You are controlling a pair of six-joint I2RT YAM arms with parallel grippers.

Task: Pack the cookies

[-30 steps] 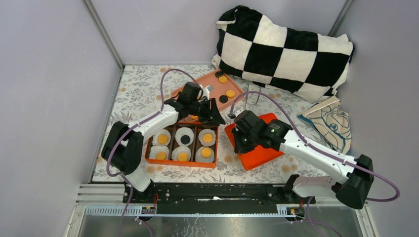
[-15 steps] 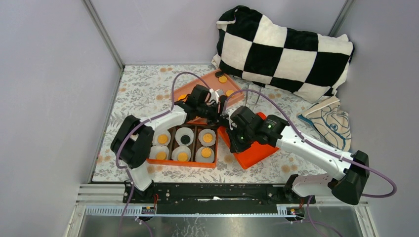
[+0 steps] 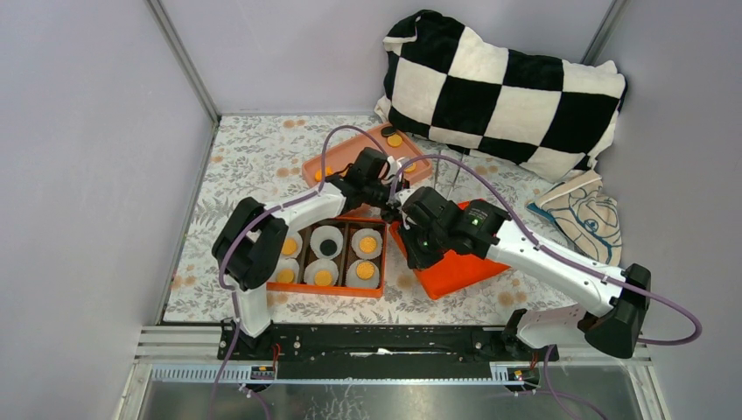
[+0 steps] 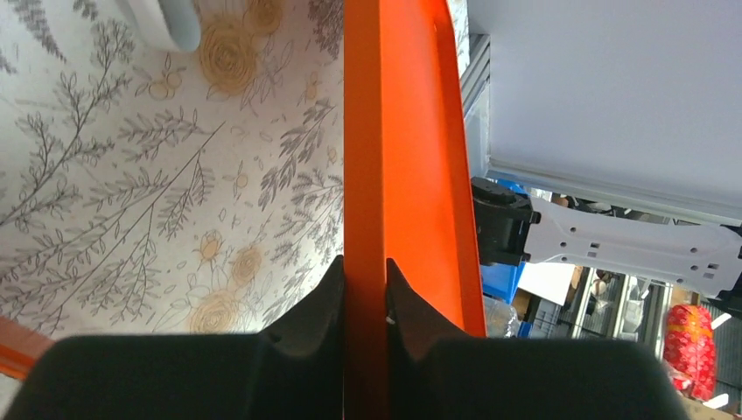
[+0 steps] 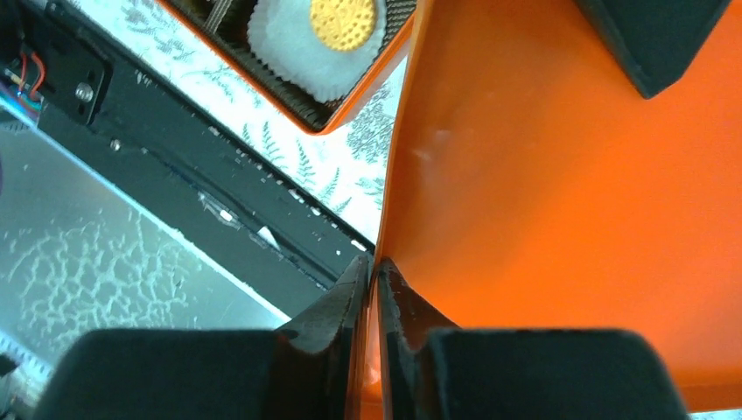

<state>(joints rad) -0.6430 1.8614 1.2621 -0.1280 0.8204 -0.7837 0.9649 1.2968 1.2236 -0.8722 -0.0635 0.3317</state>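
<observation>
Seeing left gripper (image 4: 363, 267) clamped tight on the thin edge of the orange lid (image 4: 398, 131), one pad on each face. Same for right gripper (image 5: 374, 267): pinched on another edge of that lid, no gap showing. Counting six cookies (image 3: 368, 244) in white liners (image 3: 325, 233) inside the orange box (image 3: 324, 290), just left of the lid: five orange, one dark. Spotting more cookies on the orange tray (image 3: 343, 156) at the back, behind both grippers. Can't tell whether lid touches table.
</observation>
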